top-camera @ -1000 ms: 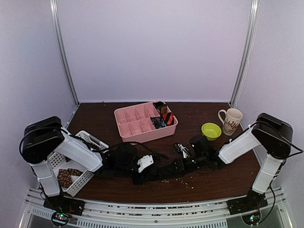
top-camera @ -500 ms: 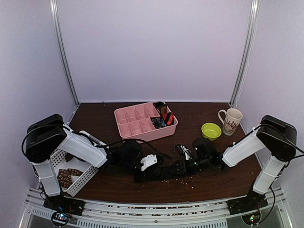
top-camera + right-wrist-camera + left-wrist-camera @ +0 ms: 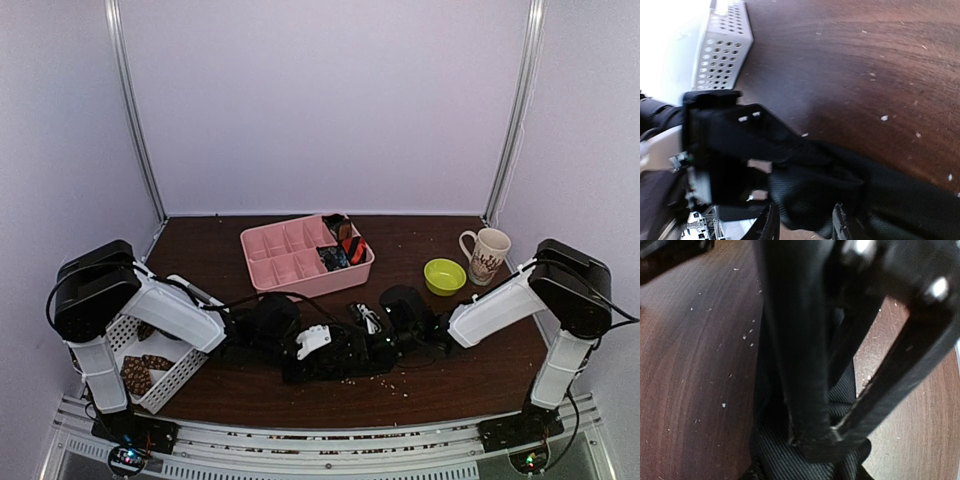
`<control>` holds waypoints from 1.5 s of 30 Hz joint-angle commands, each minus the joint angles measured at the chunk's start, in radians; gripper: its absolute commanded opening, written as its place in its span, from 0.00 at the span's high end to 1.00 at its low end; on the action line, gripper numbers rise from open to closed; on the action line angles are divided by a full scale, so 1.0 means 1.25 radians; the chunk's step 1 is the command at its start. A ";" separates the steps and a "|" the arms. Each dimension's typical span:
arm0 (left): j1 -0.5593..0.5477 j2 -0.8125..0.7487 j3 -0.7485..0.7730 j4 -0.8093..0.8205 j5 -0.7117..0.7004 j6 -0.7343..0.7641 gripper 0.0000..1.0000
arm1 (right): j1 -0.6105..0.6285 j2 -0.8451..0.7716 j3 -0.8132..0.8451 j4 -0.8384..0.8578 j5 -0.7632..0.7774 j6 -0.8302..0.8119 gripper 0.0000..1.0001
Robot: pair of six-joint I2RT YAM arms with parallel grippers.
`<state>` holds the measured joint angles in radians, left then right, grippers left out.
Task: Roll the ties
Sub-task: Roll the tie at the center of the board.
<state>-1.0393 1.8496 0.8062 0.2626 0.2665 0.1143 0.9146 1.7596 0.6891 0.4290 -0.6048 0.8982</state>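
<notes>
A plain black tie [image 3: 352, 367] lies on the brown table between my two grippers, in front of the middle. My left gripper [image 3: 322, 362] is shut on the tie. In the left wrist view its fingertips [image 3: 810, 440] meet on the ribbed black cloth [image 3: 780, 460]. My right gripper [image 3: 374, 346] is just right of it. In the right wrist view [image 3: 805, 227] its two fingers hold a bunched fold of the tie [image 3: 805, 192]. Rolled ties [image 3: 345, 245], dark and orange-striped, sit in the right end of the pink tray. Brown patterned ties [image 3: 140, 372] lie in the white basket.
A pink compartment tray [image 3: 285, 262] stands behind the grippers. A white perforated basket [image 3: 185, 375] is at the front left, also in the right wrist view [image 3: 722, 50]. A green bowl [image 3: 445, 275] and a mug [image 3: 485, 255] stand at the back right. Crumbs dot the table.
My right gripper has moved left along the table towards the left gripper, bunching the black tie between them. The left gripper has shifted slightly right and stayed on the tie.
</notes>
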 commanded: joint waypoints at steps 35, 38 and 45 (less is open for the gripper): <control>-0.014 0.175 -0.322 1.000 -0.100 0.008 0.11 | -0.058 0.128 -0.088 0.006 0.036 -0.021 1.00; -0.014 0.206 -0.296 1.007 -0.079 0.001 0.11 | -0.059 0.127 -0.089 0.003 0.034 -0.024 1.00; -0.011 0.266 -0.237 0.985 -0.045 -0.019 0.13 | -0.064 0.128 -0.091 0.004 0.031 -0.025 1.00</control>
<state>-1.0550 2.1368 0.4759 1.4506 0.1841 0.0887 0.8513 1.8629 0.6212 0.6056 -0.6415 0.8818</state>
